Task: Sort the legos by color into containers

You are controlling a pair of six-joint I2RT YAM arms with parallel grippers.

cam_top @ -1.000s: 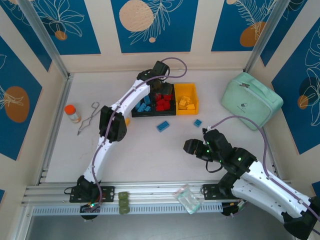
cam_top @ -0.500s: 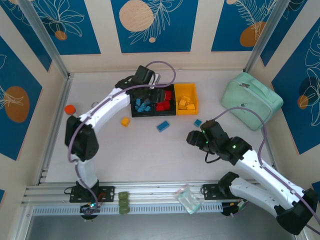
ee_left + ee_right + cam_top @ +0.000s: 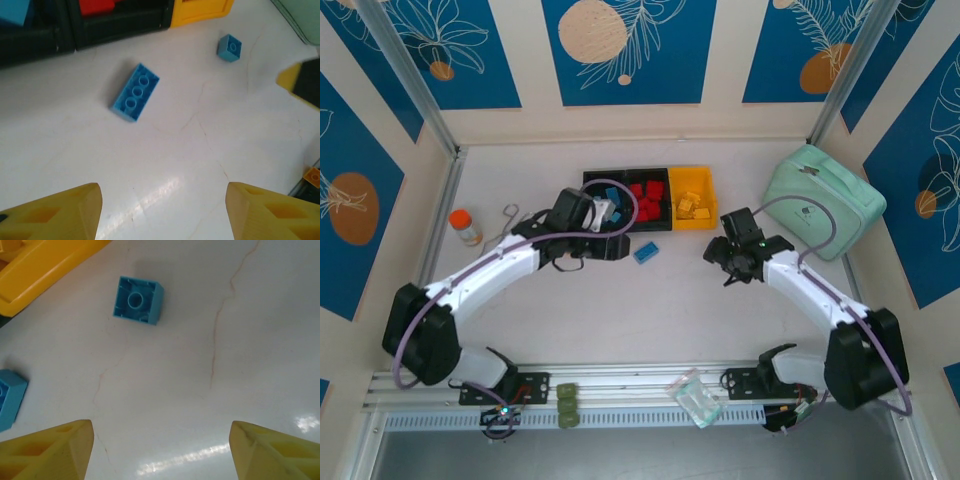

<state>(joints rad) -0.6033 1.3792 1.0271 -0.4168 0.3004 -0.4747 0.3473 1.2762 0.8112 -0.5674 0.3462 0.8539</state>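
Top view: three bins [image 3: 650, 227] joined in a row at the back of the table [image 3: 650, 310]. In the middle black one, red bricks [image 3: 646, 198]. In the yellow bin [image 3: 693, 224], yellow bricks [image 3: 688, 205]. In the left black one, blue bricks [image 3: 12, 10], partly hidden from above by the left arm [image 3: 490, 268]. Each color kept in its own bin, so a job nearly done, by the look of it.

Two blue ones left out on the table. First the long brick [image 3: 135, 91], lying flat just in front of the bins, three round rings on top. Then the small brick [image 3: 138, 300], lying near the corner of the yellow bin, one ring on top.

Over the table, pointed at the long brick, the left gripper [image 3: 162, 192]. Fingers [image 3: 55, 212] spread wide, holding nothing. Probably kept open like that to come down on both sides of the brick.

Close to the small brick, low over the table, the right gripper [image 3: 161, 427]. Fingers [image 3: 50, 447] wide apart too, nothing between them. Most likely aimed there for the same reason.

One brick for each arm, maybe, to save time. Right home for both, going by color: the left black bin. A long reach from the right side, past the other arm, so a risk of bumping.
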